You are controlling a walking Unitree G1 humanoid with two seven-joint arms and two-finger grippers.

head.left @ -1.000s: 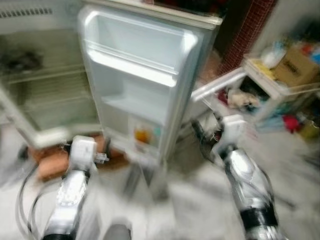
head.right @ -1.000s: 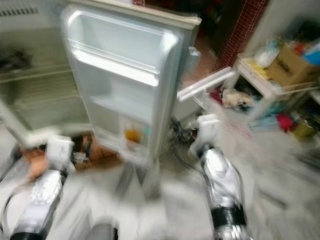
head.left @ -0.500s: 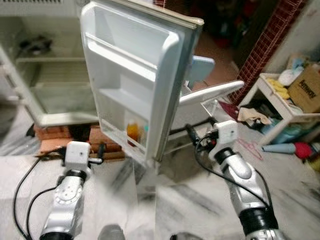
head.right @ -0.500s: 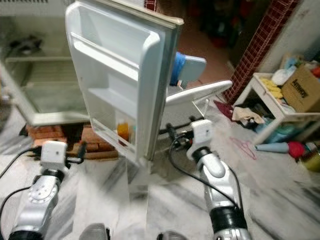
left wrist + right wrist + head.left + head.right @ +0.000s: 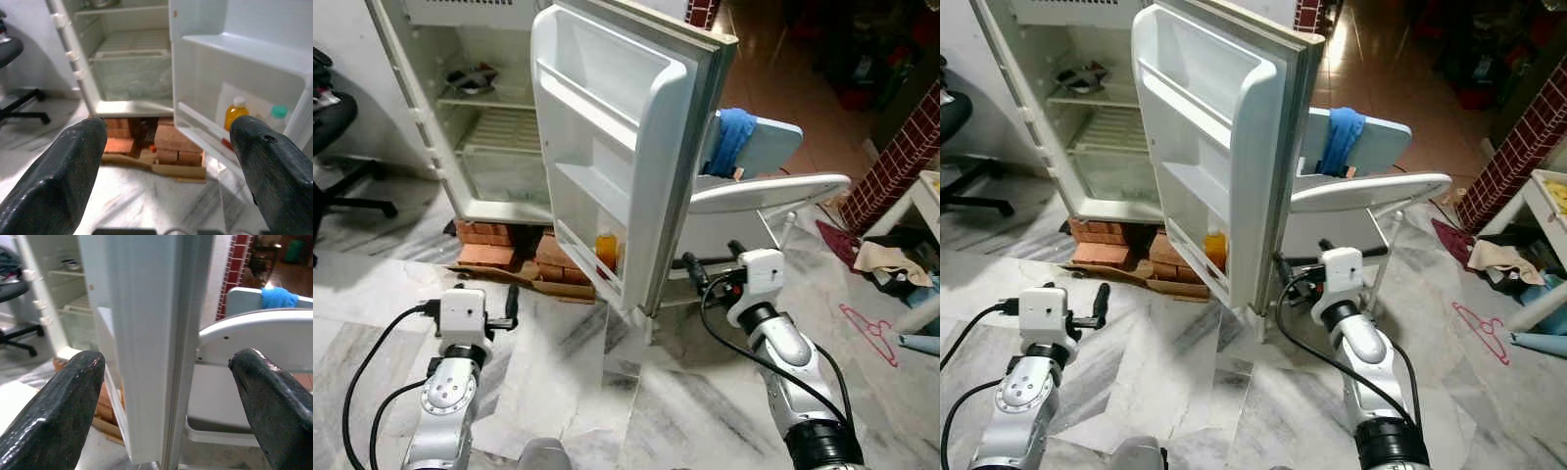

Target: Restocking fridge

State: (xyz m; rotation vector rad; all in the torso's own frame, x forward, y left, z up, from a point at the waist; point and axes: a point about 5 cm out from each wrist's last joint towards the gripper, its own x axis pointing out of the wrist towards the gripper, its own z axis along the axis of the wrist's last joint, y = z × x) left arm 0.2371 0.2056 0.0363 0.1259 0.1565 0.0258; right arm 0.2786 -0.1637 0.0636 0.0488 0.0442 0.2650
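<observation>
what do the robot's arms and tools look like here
Both arms are silver metal with rounded, jointed segments; the right arm has a black ring near its base. Each wrist carries a white boxy camera block. Looping black cables run along the left arm and the right. The left tool and right tool each have two long, thick, glossy black fingers with rounded tips.

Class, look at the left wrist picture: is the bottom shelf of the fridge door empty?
No, an orange bottle stands on the door shelf.
</observation>
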